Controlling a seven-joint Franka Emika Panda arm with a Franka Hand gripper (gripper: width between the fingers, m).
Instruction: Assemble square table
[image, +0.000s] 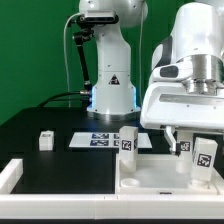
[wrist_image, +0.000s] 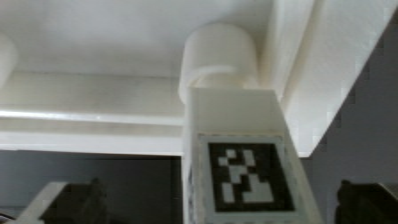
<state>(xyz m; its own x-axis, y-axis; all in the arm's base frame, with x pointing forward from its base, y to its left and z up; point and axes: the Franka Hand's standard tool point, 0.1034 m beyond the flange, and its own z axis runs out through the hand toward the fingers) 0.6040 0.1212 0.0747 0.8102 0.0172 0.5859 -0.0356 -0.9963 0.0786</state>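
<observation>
Across the table (image: 30, 128) sit one panel (image: 150, 178) and four legs (image: 127, 141).

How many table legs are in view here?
4 legs: one loose at the exterior view's left, one upright beside the marker board, two at the exterior view's right, one partly hidden.

The black table (image: 30, 125) carries the flat marker board (image: 98, 141), a loose leg (image: 45, 141) lying toward the exterior view's left, the square panel (image: 160, 180) and the low border wall (image: 8, 176).
</observation>
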